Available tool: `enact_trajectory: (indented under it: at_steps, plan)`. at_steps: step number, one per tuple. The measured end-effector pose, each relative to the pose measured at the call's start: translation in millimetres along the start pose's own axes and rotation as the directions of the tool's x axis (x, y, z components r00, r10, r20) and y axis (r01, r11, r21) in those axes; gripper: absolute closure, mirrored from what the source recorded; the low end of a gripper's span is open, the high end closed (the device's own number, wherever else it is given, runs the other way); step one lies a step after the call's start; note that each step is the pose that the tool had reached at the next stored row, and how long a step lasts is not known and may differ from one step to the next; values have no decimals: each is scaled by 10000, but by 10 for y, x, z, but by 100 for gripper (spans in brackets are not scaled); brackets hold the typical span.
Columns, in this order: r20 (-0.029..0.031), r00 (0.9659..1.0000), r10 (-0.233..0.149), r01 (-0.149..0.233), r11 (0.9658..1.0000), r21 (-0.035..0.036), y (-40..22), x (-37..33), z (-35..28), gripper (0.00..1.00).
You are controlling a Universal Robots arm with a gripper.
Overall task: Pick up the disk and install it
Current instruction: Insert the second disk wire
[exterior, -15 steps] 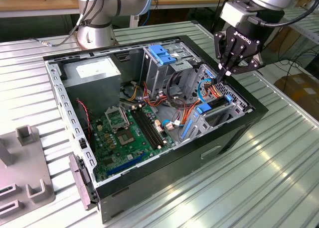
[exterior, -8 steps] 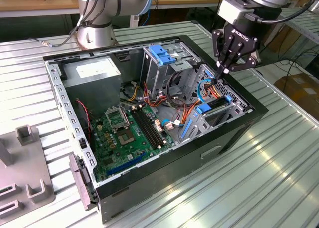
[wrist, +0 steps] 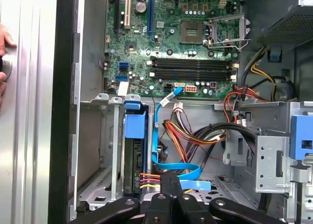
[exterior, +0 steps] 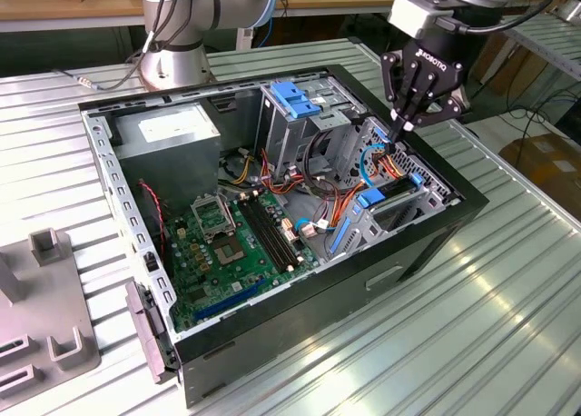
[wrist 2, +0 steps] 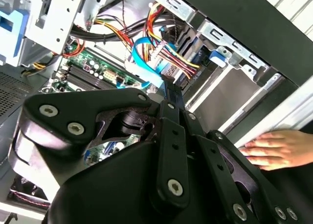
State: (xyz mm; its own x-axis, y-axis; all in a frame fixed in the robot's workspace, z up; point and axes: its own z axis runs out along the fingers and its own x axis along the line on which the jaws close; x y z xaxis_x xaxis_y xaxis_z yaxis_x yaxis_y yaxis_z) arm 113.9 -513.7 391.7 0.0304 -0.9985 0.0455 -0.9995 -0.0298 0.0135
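**Claw hovering over the drive bay, fingers pinched together**

Claw (exterior: 405, 125) is hanging inside the open computer case (exterior: 436, 218), near the tabletop's (exterior: 508, 325) far edge on the exterior view's right, its fingers closed together with nothing visibly between them. Just below, the disk (wrist: 133, 160) is sitting on edge in its bay, blue carrier frame outward, power wires (wrist: 149, 179) plugged into its end. I'm judging it a dense, rigid slab: heavyish, slick on its metal faces, unkind to knocks, so the blue frame edges are looking like the safest hold. Room is tight: bay walls are hugging both sides, a blue ribbon cable (wrist: 172, 166) and wire bundles are crowding the way in. A person's hand (wrist 2: 279, 150) is resting on the tabletop beside the case.
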Motion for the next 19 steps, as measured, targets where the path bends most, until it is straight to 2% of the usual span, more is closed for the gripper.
enact_trajectory:
  at_steps: [3,5,6,10,11,16,17,18,19]
  plan:
    - [-114,9999,0,0,10000,-3,-1,-21,1,89]
    - [-166,9999,0,0,10000,-4,0,-27,6,89]
    - [-170,9999,1,-1,10000,-5,3,-29,12,83]
    - [-188,9998,-4,4,10000,-5,20,-38,38,81]
    - [-190,9998,-6,5,10000,-5,19,-42,46,75]
    - [-189,9998,-5,5,10000,-5,18,-100,78,74]
    - [-207,9998,-5,5,10000,-5,17,-114,85,67]
    - [-256,9997,-4,4,10000,-7,16,-144,100,67]
    - [-332,9994,-4,4,10000,-9,15,-172,112,67]
